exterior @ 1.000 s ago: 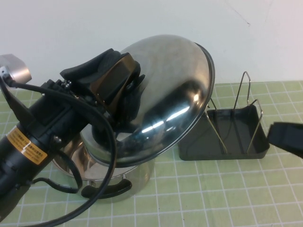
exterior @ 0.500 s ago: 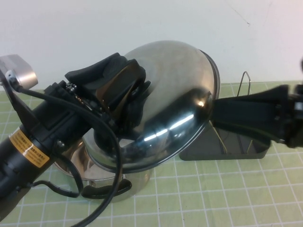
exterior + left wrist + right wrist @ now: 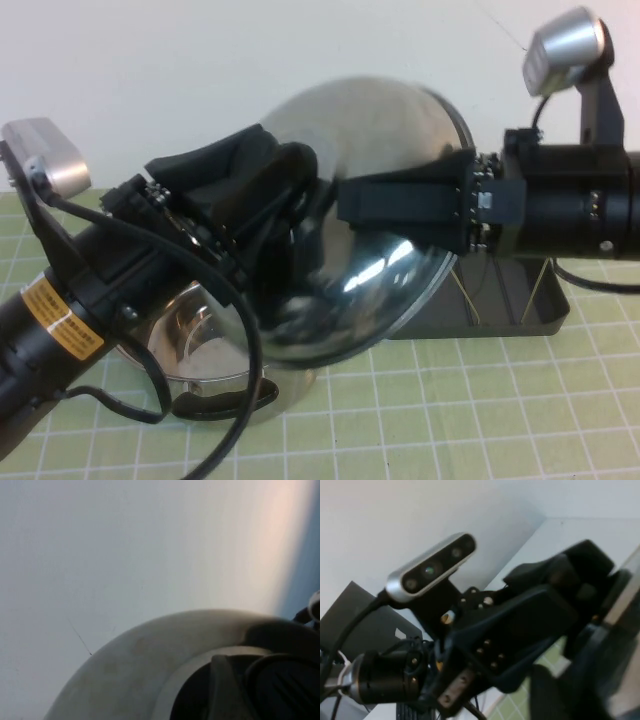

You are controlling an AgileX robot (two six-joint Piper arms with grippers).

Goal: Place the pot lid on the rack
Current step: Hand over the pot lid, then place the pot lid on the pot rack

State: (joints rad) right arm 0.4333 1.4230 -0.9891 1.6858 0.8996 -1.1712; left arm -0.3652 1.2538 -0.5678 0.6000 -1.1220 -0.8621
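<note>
The shiny steel pot lid [image 3: 370, 130] is tilted steeply on edge above the pot [image 3: 215, 350]. My left gripper [image 3: 285, 215] is shut on the lid's black knob [image 3: 285, 690] and holds it up; the lid's dome also shows in the lower part of the left wrist view [image 3: 150, 655]. My right gripper [image 3: 345, 205] reaches in from the right, across the dome at knob height, and looks open. The dark grey rack [image 3: 545, 310] with wire loops stands on the table at the right, mostly hidden behind the right arm and the lid.
The green gridded mat [image 3: 450, 410] covers the table in front. A white wall stands close behind. The right wrist view shows my left arm's gripper body [image 3: 510, 630] and its silver camera [image 3: 430, 567] close by.
My right arm has swept in from the right edge to the lid, over the rack. The left gripper has lowered the lid slightly and kept its tilt about the same.
</note>
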